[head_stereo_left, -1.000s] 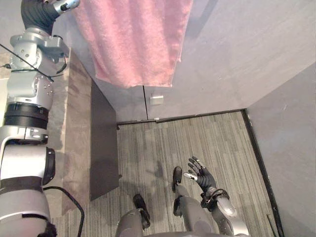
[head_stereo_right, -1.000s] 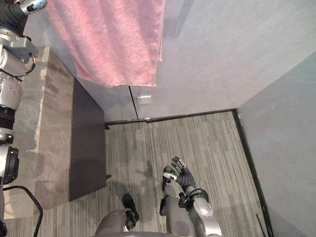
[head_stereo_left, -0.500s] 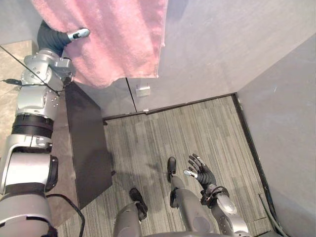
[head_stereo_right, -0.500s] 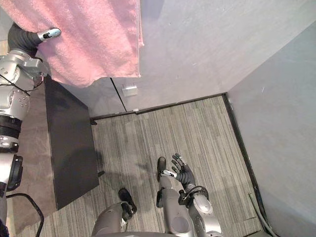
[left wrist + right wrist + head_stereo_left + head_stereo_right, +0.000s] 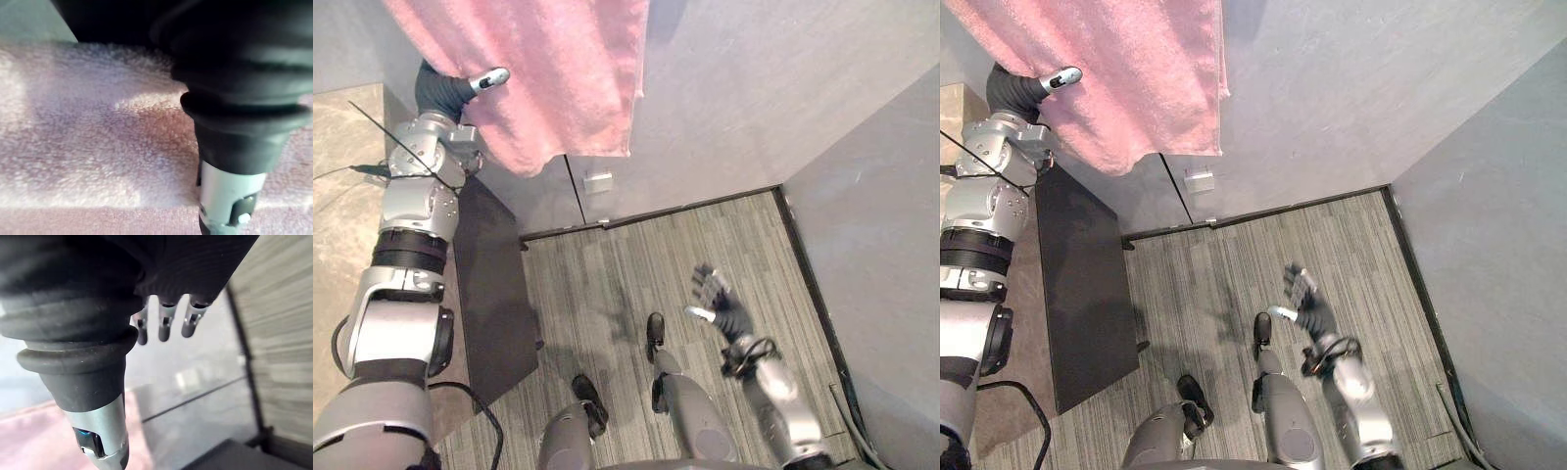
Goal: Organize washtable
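Observation:
A pink towel hangs down the grey wall above the washtable's end. My left hand is raised against the towel's lower left part, its thumb lying on the cloth. Close up in the left wrist view the towel lies right behind the thumb. My right hand is held out low over the carpet, open with spread fingers and holding nothing.
The stone washtable top runs down the left, with its dark side panel facing the carpeted floor. A white wall socket sits under the towel. A grey wall closes the right side.
The camera has swung, shifting the whole picture. My right hand has lifted higher off the floor. My left hand has come down to the towel's left side.

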{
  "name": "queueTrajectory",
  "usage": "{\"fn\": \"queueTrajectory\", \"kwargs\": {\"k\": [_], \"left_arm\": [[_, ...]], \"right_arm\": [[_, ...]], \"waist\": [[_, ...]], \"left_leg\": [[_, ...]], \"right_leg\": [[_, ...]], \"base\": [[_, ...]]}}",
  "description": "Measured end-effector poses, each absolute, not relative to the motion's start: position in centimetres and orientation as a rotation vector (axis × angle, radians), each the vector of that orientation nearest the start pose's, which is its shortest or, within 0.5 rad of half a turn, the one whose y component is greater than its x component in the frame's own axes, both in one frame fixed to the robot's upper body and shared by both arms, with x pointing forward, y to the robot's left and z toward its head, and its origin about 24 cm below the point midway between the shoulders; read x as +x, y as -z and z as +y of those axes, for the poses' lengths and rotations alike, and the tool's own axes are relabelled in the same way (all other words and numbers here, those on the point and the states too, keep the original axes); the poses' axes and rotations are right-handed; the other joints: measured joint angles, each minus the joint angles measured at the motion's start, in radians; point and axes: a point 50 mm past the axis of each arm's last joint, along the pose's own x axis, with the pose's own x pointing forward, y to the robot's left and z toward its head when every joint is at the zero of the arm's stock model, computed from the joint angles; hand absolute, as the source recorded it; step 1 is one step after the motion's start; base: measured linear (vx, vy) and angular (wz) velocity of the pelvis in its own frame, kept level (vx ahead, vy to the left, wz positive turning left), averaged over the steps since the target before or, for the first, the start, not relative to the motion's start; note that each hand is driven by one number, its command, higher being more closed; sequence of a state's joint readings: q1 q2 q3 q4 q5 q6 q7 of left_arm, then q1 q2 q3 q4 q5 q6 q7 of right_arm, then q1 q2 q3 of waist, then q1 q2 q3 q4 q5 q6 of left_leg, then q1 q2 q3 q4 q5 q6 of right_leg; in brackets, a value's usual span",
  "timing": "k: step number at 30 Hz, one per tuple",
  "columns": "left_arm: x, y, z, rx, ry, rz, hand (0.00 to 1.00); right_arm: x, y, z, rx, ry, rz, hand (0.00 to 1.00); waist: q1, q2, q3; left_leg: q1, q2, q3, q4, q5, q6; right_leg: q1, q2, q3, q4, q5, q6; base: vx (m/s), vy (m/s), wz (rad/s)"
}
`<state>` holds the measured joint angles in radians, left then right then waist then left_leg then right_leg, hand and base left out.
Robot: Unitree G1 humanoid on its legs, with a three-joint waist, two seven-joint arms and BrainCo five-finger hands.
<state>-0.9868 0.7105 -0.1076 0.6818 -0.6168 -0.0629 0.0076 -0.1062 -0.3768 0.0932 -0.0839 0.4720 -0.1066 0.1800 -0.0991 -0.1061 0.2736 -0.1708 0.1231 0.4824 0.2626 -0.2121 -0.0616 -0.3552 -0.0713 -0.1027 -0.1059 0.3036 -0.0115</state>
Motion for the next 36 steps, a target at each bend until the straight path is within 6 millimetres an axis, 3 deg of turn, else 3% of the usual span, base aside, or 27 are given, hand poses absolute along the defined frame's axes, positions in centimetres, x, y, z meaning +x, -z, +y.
{"fn": "queueTrajectory", "kwargs": {"k": [2,3,5,8,12,15,18,20,27,28,36], "left_arm": [[37.8,-27.1,26.9,0.032,-0.115,-0.435,1.00],[37.8,-27.2,26.9,0.023,-0.119,-0.438,1.00],[37.7,-27.4,26.9,-0.020,-0.120,-0.455,1.00],[37.6,-28.0,26.2,-0.054,-0.082,-0.484,1.00],[37.6,-28.1,25.1,-0.070,-0.036,-0.501,1.00],[38.1,-27.9,23.6,-0.122,0.010,-0.494,1.00],[38.4,-28.6,21.6,-0.168,0.065,-0.523,1.00],[38.8,-28.9,19.6,-0.210,0.109,-0.531,1.00],[39.0,-30.5,17.2,-0.266,0.154,-0.574,1.00],[39.0,-30.7,17.0,-0.270,0.158,-0.581,1.00],[39.3,-31.4,16.3,-0.301,0.153,-0.582,1.00]], "right_arm": [[29.5,-17.3,-18.6,-0.093,-0.376,-0.442,0.00],[30.1,-18.9,-18.5,-0.122,-0.391,-0.480,0.00],[32.3,-23.8,-16.5,-0.170,-0.459,-0.576,0.00],[33.9,-27.7,-13.9,-0.227,-0.545,-0.608,0.00],[36.2,-31.9,-13.0,-0.247,-0.491,-0.621,0.00],[38.3,-34.3,-11.9,-0.135,-0.391,-0.607,0.00],[39.6,-35.3,-9.7,-0.040,-0.347,-0.568,0.00],[40.4,-35.2,-9.1,0.063,-0.296,-0.516,0.00],[40.9,-36.7,-8.7,0.183,-0.221,-0.462,0.00],[40.9,-36.9,-8.8,0.204,-0.212,-0.456,1.00],[41.1,-37.2,-9.7,0.280,-0.169,-0.442,1.00]], "waist": [[0.003,0.000,0.000],[0.004,0.000,0.000],[0.012,0.001,0.001],[0.042,0.009,0.006],[0.088,0.040,0.025],[0.117,0.057,0.035],[0.124,0.080,0.053],[0.127,0.083,0.059],[0.120,0.090,0.102],[0.118,0.091,0.103],[0.116,0.099,0.109]], "left_leg": [[0.004,0.000,0.000,0.000,0.000,0.000],[0.004,0.000,-0.001,0.001,0.000,0.000],[0.003,0.004,0.000,0.005,0.001,0.000],[-0.006,0.018,0.001,0.026,-0.004,-0.005],[-0.018,0.019,-0.014,0.034,-0.004,-0.004],[-0.038,0.017,-0.022,0.049,-0.003,-0.003],[-0.071,0.018,-0.043,0.064,0.002,0.006],[-0.085,0.014,-0.052,0.067,0.006,0.013],[-0.118,0.008,-0.078,0.089,0.004,0.028],[-0.128,0.008,-0.084,0.094,0.004,0.029],[-0.142,-0.001,-0.098,0.104,0.003,0.031]], "right_leg": [[0.004,0.000,0.000,0.000,0.000,0.000],[0.005,0.000,0.000,0.000,0.000,0.000],[0.004,0.003,0.000,0.005,0.003,0.004],[0.004,0.012,-0.001,0.005,0.013,0.015],[0.002,0.011,-0.001,0.006,0.034,0.041],[-0.005,0.000,-0.002,0.006,0.042,0.048],[-0.025,0.000,-0.004,0.006,0.096,0.079],[-0.033,-0.005,-0.007,0.006,0.108,0.076],[-0.036,-0.022,-0.033,0.006,0.116,0.066],[-0.041,-0.022,-0.035,0.006,0.117,0.065],[-0.044,-0.032,-0.036,0.006,0.117,0.064]], "base": [[-0.01,0.053,0.00],[-0.02,0.052,0.00],[-0.01,0.049,-0.02],[0.00,0.041,-0.03],[-0.03,0.072,0.08],[-0.05,0.101,0.12],[-0.06,0.101,0.14],[-0.06,0.103,0.17],[-0.05,0.070,0.14],[-0.02,0.045,0.08],[-0.01,0.067,0.05]]}}
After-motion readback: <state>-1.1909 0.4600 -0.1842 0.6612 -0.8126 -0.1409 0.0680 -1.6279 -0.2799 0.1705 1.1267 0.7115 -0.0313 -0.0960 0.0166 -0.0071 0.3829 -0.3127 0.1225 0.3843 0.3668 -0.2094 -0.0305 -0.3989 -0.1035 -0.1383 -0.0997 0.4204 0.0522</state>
